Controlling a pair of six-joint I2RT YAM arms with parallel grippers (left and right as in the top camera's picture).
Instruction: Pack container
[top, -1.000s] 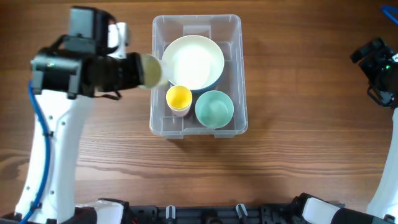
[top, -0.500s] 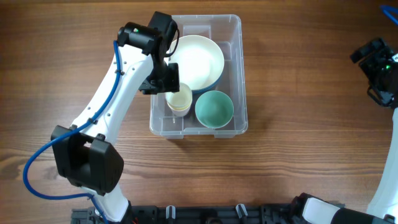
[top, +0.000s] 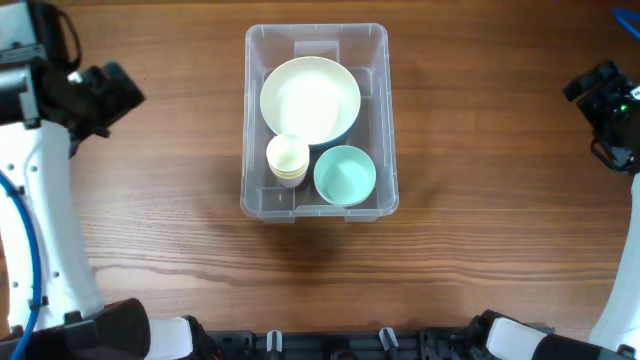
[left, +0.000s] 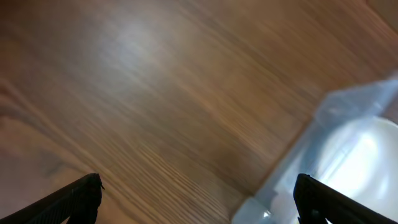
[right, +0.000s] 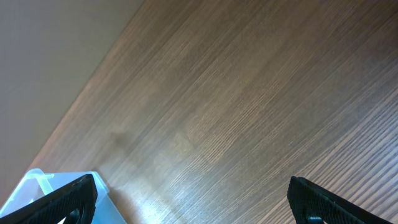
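Observation:
The clear plastic container (top: 318, 42) stands at the table's middle. Inside it are a large cream bowl (top: 310, 100), a teal bowl (top: 345, 173) and a cream cup (top: 288, 157) nested on top of another cup. My left gripper (top: 122, 92) is far to the left of the container, open and empty. In the blurred left wrist view its jaws (left: 196, 202) stand wide over bare wood, with the container (left: 348, 146) at the right. My right gripper (top: 585, 88) is at the right edge, open and empty; its wrist view (right: 193, 202) shows a corner of the container (right: 43, 183).
The wooden table (top: 500, 230) surrounds the container on all sides. The left arm's white link (top: 50, 220) runs down the left edge, and the right arm's body (top: 620, 130) is at the far right. A pale wall (right: 50, 50) lies beyond the table's edge.
The left gripper let go of the cream cup on top of the yellow cup, opened, and the arm swung back to the far left. The right arm has not moved.

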